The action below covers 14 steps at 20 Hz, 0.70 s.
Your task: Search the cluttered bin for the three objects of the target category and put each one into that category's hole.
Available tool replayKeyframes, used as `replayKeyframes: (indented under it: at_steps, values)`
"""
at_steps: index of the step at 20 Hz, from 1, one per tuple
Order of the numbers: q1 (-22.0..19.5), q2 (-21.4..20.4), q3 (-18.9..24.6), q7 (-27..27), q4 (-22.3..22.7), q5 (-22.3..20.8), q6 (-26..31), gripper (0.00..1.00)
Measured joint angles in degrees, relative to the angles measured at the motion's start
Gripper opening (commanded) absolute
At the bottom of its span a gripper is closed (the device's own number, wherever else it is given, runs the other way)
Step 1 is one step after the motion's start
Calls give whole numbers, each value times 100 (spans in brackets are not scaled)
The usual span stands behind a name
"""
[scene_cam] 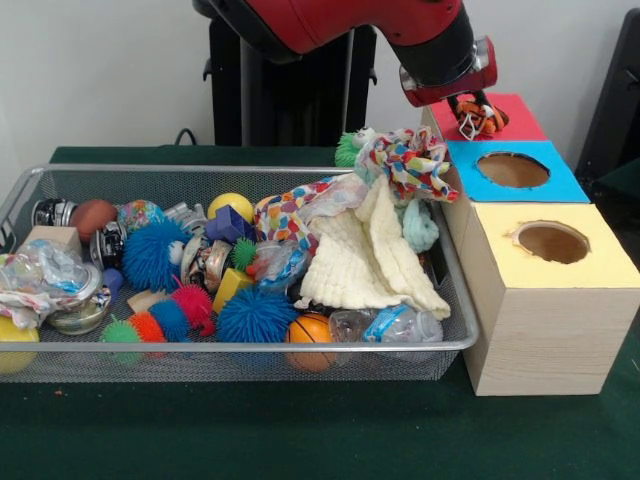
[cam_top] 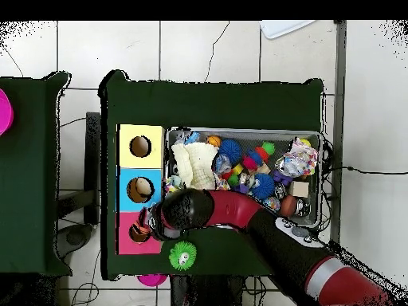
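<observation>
The bin is a wide silver wire-mesh basket full of toys, also in the overhead view. To its right stand three boxes with holes in their tops: red, blue and yellow. My gripper hangs right over the red box's hole, shut on a small orange, black and white toy. In the overhead view the gripper covers most of the red box's hole.
The bin holds a cream cloth, a spotted colourful cloth, blue spiky balls, an orange ball, a yellow ball and clear bottles. A green spiky ball lies on the table beside the red box.
</observation>
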Motion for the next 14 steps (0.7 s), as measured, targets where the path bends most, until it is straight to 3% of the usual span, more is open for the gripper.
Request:
replayKeyframes:
  at_steps: [14]
  values:
    - [19, -83, -104, 0, 170, 36, -4, 0]
